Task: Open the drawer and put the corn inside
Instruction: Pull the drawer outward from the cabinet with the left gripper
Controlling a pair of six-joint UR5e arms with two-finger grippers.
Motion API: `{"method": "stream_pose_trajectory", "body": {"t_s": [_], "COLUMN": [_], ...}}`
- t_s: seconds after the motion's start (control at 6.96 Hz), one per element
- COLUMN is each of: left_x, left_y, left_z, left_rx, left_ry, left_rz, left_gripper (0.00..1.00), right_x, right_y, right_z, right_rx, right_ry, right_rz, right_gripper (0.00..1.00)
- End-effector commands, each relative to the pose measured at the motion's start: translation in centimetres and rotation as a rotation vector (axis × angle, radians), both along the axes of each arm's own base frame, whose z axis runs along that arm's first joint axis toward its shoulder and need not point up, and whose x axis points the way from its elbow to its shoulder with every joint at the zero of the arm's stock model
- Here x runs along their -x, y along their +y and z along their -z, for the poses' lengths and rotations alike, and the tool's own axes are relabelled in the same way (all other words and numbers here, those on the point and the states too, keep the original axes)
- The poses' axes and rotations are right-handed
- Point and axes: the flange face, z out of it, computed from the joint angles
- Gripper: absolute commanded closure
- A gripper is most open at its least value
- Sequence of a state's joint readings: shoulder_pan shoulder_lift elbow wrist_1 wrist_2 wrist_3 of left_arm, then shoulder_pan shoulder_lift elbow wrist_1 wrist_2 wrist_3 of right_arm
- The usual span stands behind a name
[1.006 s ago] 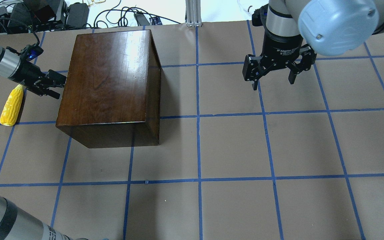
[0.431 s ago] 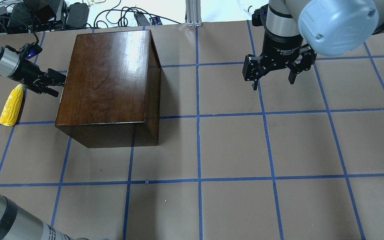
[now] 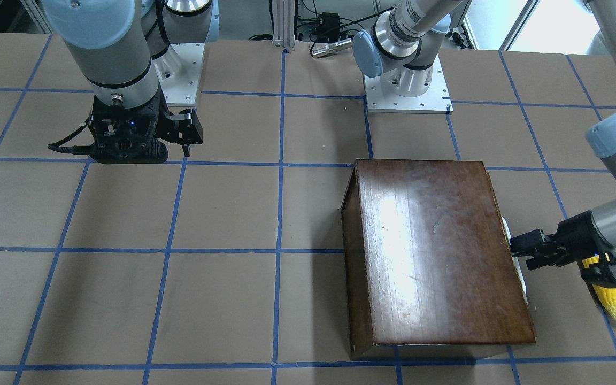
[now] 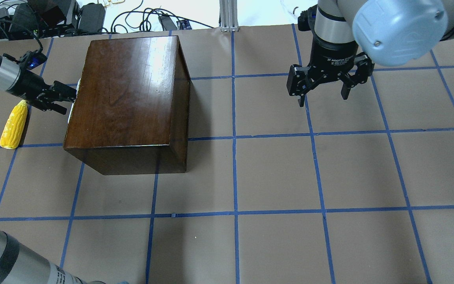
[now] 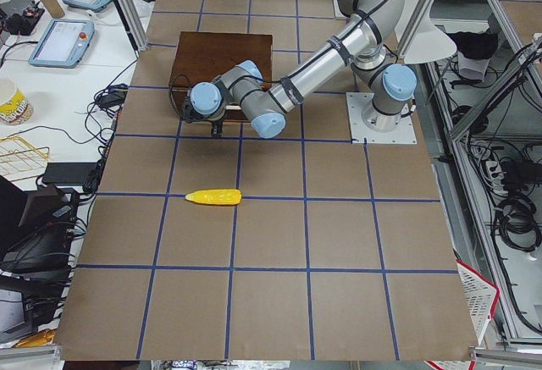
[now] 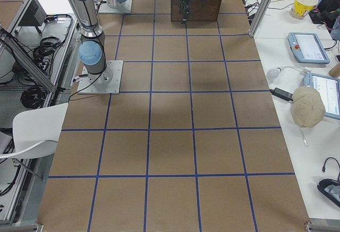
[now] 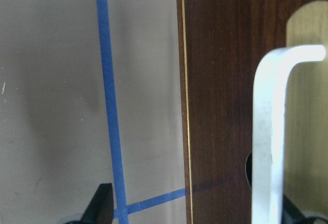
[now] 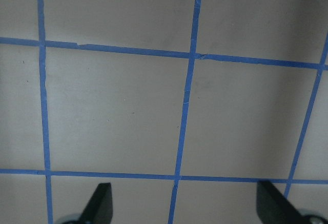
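Observation:
The dark-brown wooden box (image 4: pixel 128 90) stands at the table's back left. A thin pale sliver of the drawer (image 4: pixel 78 83) shows at its left face. My left gripper (image 4: pixel 66 98) is at that face, with its fingers open around the silver handle (image 7: pixel 266 131) on the dark front panel (image 7: pixel 220 80). The handle lies close to one finger. The yellow corn (image 4: pixel 13 126) lies on the table just left of the left gripper, and also shows in the front-facing view (image 3: pixel 610 299). My right gripper (image 4: pixel 323 98) is open and empty above the table at the back right.
Brown paper with a blue tape grid covers the table (image 4: pixel 274 173). Cables and power supplies (image 4: pixel 53 15) lie beyond the far edge behind the box. An aluminium post (image 4: pixel 229 15) stands at the back centre.
My left gripper has moved left and slightly back. The box's front-left corner has shifted left with it, and a pale sliver now shows at the box's left face. The right arm is still.

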State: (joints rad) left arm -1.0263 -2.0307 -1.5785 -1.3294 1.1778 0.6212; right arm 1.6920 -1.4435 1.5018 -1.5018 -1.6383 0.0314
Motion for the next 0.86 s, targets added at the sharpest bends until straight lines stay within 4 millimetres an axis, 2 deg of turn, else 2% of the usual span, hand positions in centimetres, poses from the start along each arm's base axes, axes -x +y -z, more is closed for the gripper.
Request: {"method": "stream_pose_trajectory", "body": {"t_s": [0.0, 0.58, 0.72], "left_x": [-1.8, -2.8, -3.3], "left_y": [0.5, 0.3, 0.3], "left_z": [0.0, -0.5, -0.2], "left_rx": [-0.01, 0.012, 0.009], "left_ry": [-0.022, -0.04, -0.052], "left_rz": [-0.02, -0.031, -0.011], "left_gripper": [0.0, 0.0, 0.0], "right_x": [0.0, 0.0, 0.0], "right_y": [0.0, 0.0, 0.0], "right_z": [0.0, 0.0, 0.0], "right_rx": [0.0, 0.0, 0.0], "right_ry": [0.0, 0.0, 0.0], "right_rz": [-0.001, -0.001, 0.001], "right_gripper": [0.0, 0.0, 0.0]}}
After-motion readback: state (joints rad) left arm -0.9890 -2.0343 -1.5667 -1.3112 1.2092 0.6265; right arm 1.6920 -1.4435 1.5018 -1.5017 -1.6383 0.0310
